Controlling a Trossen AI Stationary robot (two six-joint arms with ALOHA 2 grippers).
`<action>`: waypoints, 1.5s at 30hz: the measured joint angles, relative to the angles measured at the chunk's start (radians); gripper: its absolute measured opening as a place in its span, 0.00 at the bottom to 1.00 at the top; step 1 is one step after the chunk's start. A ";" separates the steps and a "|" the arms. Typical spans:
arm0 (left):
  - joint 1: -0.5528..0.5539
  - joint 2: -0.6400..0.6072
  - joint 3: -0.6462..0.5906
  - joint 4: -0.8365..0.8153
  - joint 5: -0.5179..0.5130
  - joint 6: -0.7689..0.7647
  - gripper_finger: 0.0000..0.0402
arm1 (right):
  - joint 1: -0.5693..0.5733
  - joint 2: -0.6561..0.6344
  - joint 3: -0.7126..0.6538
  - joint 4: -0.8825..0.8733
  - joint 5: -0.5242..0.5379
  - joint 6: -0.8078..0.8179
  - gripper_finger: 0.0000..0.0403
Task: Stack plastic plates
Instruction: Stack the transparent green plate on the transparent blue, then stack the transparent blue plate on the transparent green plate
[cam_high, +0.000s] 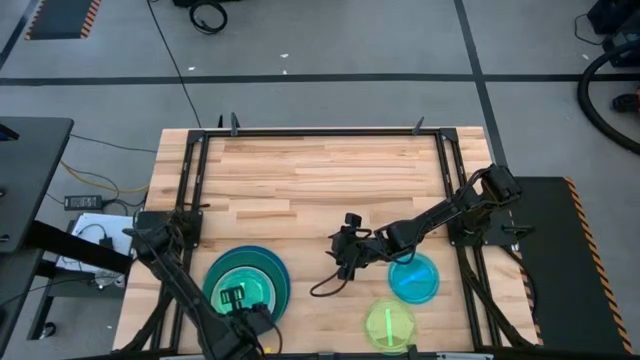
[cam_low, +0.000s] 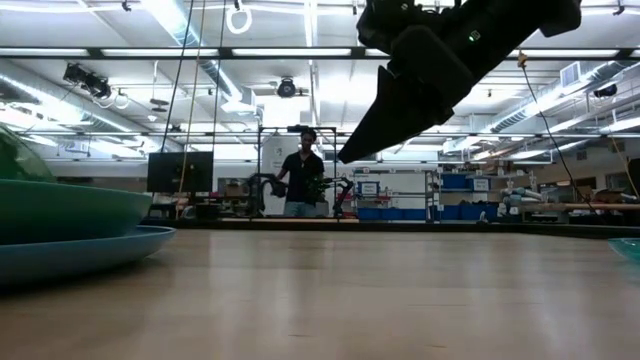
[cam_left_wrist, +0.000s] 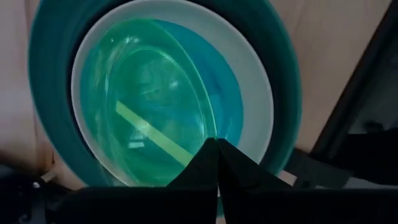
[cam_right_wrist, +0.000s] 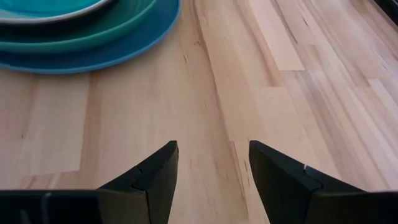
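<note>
Person (cam_low: 301, 170) — low view only

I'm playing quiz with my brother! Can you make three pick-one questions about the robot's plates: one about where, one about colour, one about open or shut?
1. Where is the plate stack?
A. by the left arm
B. by the right arm
C. at the table's far edge

2. What colour is the loose plate beside the cyan plate?
A. red
B. lime-green
C. orange

3. The right gripper has its jaws
A. shut on a plate
B. shut on nothing
C. open

Answers:
1 A: the left gripper hangs right over the stack.
2 B: it shows bright lime-green from above.
3 C: bare wood shows between them.
</note>
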 joint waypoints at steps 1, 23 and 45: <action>0.000 0.000 -0.004 0.001 -0.001 0.002 0.01 | 0.000 0.000 0.000 0.001 0.000 0.000 0.51; 0.140 -0.001 0.014 0.089 -0.139 0.409 0.38 | 0.005 -0.029 0.018 -0.141 -0.119 0.020 0.51; 0.297 -0.002 -0.181 0.736 -0.428 1.199 0.35 | -0.022 -0.134 0.053 -1.058 -0.587 0.087 0.47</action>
